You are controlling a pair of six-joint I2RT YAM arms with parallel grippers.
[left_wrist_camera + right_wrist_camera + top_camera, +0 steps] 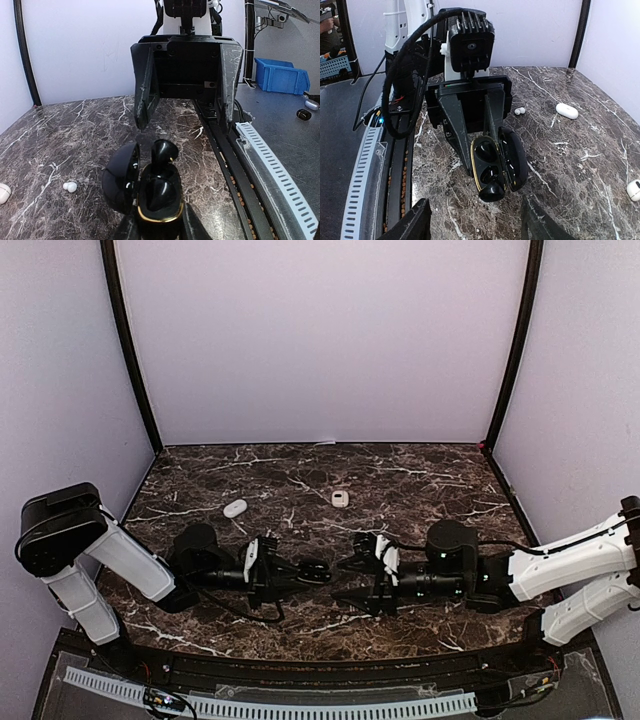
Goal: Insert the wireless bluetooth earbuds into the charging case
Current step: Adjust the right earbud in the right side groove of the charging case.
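The left claw (306,573) is clamped tight on the open black charging case (157,200) above the marble table (420,480). The right claw (184,120) faces it, jaws spread and empty. A black earbud (163,150) stands in one well, seemingly not fully seated. A careless nudge could tip it out or knock the lid (120,175) shut. A white earbud (70,187) lies well apart on the table.

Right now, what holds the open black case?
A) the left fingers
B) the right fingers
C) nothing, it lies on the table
A: the left fingers clamp the black case from both sides; the right fingers stand open, apart from it.
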